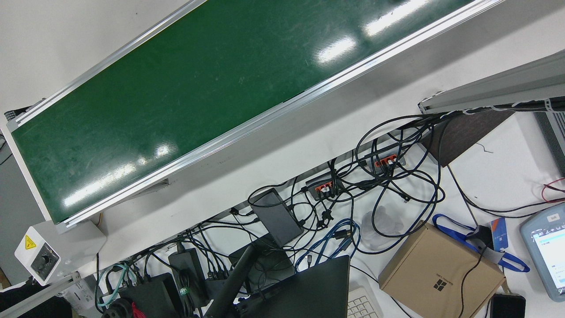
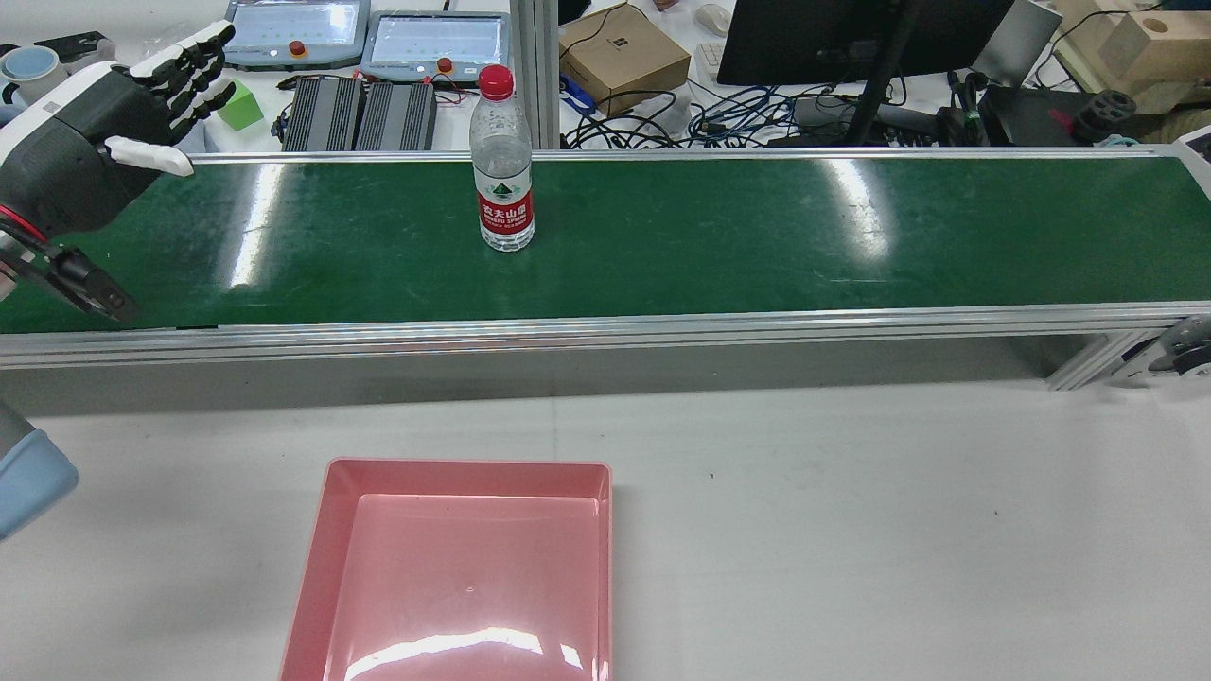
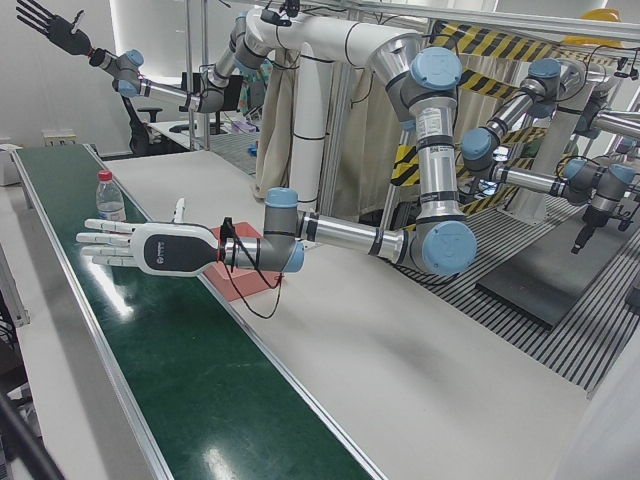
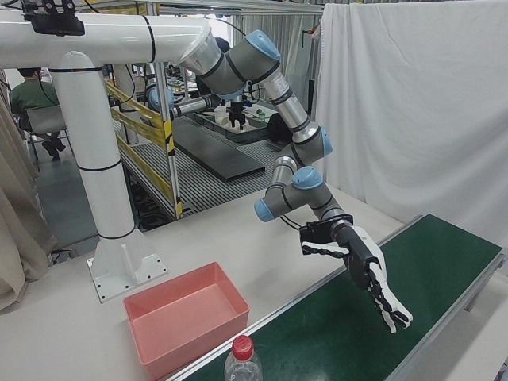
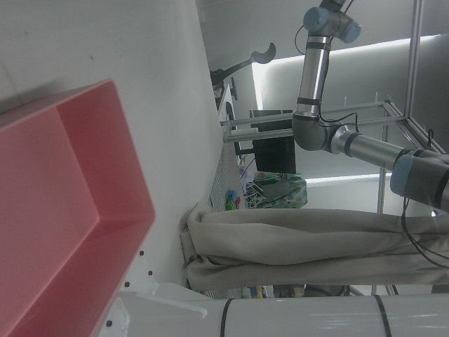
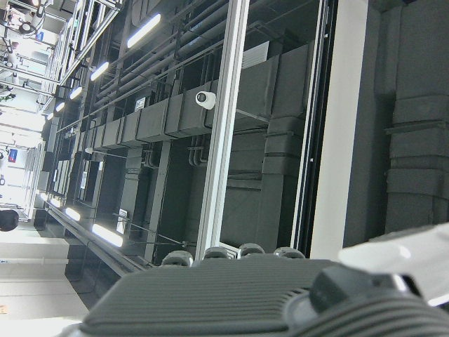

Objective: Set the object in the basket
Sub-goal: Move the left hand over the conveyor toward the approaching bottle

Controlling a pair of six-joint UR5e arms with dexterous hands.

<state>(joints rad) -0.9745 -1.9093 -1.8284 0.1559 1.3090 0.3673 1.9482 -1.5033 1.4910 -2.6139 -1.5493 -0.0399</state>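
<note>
Start at the left of the rear view. Your left hand hangs above the far left end of the green belt. Its fingers are spread wide and it holds nothing. The side cameras show the same: flat palm, fingers out.

Move right along the belt. The water bottle stands in the middle of it, well apart from the hand. Nothing touches it.

Nearer the camera, the pink basket sits on the white table, empty, just left of the bottle's line.

Your right hand is harder to read. Its own camera shows only its dark back and the ceiling, but it is open.

What could go wrong? The bottle is tall and thin, so a bump near the red cap could tip it over. It would then roll on the smooth belt. A grip too high may let it swing or slip.

The bottle stands straight up, cap on top. Its long line runs from belt to cap.
</note>
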